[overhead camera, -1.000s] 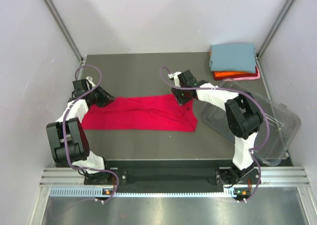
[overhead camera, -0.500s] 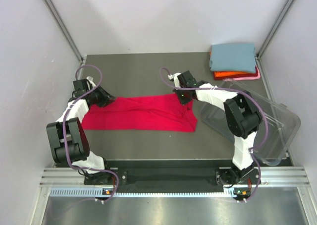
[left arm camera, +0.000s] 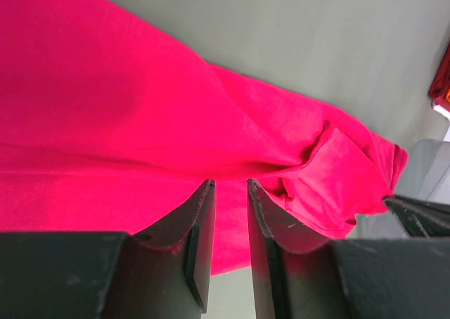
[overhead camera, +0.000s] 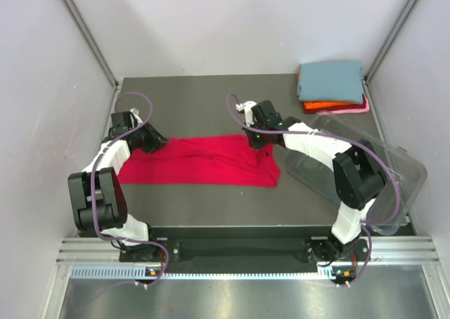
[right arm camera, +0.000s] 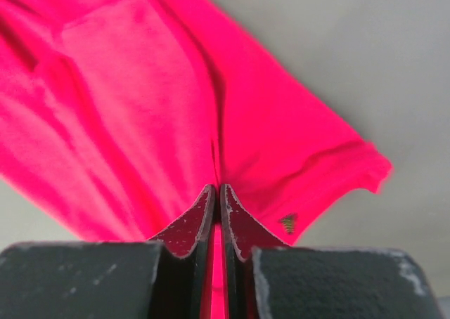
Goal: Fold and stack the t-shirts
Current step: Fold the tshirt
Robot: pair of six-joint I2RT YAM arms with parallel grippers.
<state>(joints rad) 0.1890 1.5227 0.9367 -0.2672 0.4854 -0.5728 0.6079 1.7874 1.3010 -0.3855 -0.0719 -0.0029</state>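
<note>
From above, the red shirt point(overhead camera: 200, 161) lies mid-table point(overhead camera: 197, 101) as a long band already doubled lengthwise. The left gripper point(overhead camera: 156, 142) is at its left end and the right gripper point(overhead camera: 260, 140) at its far right corner. The stack point(overhead camera: 330, 80) of blue-grey, orange and pink shirts sits well apart in the far right corner. The tub point(overhead camera: 394, 185) lies just beside the right arm, so a wide swing of that elbow could knock it. No writing shows here. In the left wrist view, the left gripper point(left arm camera: 230, 183) has its jaws narrow with a slit between them. Creases in the red shirt point(left arm camera: 105, 108) run toward the tips, but I cannot tell whether cloth is actually pinched. If it is not, a lift would raise only one end, and the band would drag and skew. No label is in sight. In the right wrist view, the right gripper point(right arm camera: 216, 189) is closed on a thin ridge of the red shirt point(right arm camera: 140, 101). So small a bite may take only the top layer, and the fold could open or slip when pulled. A small dark mark point(right arm camera: 287, 223) sits near the hem, too small to read.
</note>
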